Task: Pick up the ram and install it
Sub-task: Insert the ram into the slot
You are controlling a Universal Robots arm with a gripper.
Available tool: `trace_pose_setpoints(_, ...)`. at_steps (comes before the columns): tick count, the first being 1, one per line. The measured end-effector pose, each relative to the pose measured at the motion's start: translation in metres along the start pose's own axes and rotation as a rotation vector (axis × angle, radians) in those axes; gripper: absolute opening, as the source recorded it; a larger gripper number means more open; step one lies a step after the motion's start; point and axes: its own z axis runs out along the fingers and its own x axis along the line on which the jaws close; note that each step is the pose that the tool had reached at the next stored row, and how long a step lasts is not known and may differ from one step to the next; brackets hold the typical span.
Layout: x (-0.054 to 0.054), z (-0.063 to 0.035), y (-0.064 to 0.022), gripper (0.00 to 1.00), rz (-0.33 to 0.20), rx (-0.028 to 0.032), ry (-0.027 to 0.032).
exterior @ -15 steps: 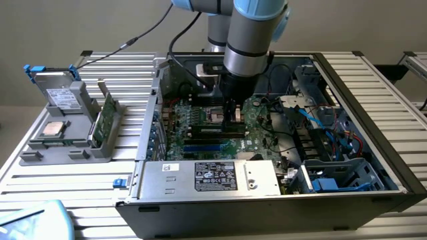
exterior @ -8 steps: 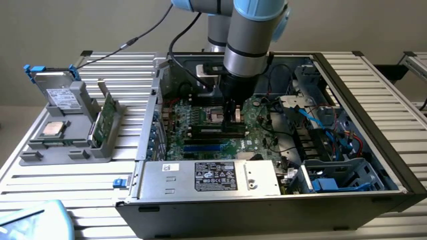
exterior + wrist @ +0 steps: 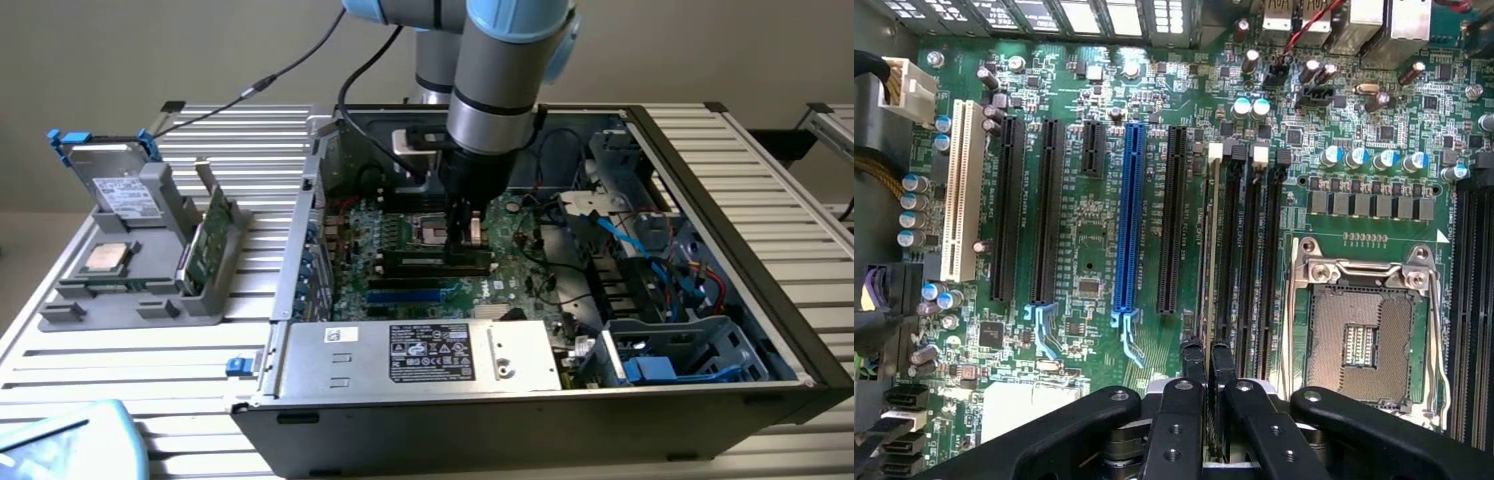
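The ram (image 3: 1209, 250) shows edge-on as a long thin strip standing over the first of the black memory slots (image 3: 1249, 250), beside the CPU socket (image 3: 1359, 330). My gripper (image 3: 1208, 362) is shut on one end of it, its two black fingers (image 3: 1193, 365) pressed close on either side. In the exterior view the gripper (image 3: 466, 238) reaches straight down inside the open computer case, just above the motherboard (image 3: 400, 240) and its slots. How deep the ram sits in its slot is hidden.
A blue expansion slot (image 3: 1126, 220) and black ones lie beside the memory slots. The power supply (image 3: 427, 355) fills the case's front, with blue cables (image 3: 641, 240) on the exterior view's right. Outside, a grey holder (image 3: 134, 260) carries a wider green card (image 3: 211, 240).
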Motion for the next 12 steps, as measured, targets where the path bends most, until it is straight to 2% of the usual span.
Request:
trace_pose_setpoints(3, -0.001, -0.0001, 0.0, 0.13, 0.0, 0.0071, 0.0006)
trace_pose_setpoints(6, -0.004, -0.0001, 0.0, 0.13, 0.001, 0.0181, 0.0029)
trace_pose_setpoints(12, -0.01, -0.0001, 0.0003, 0.13, 0.001, 0.0266, 0.0065)
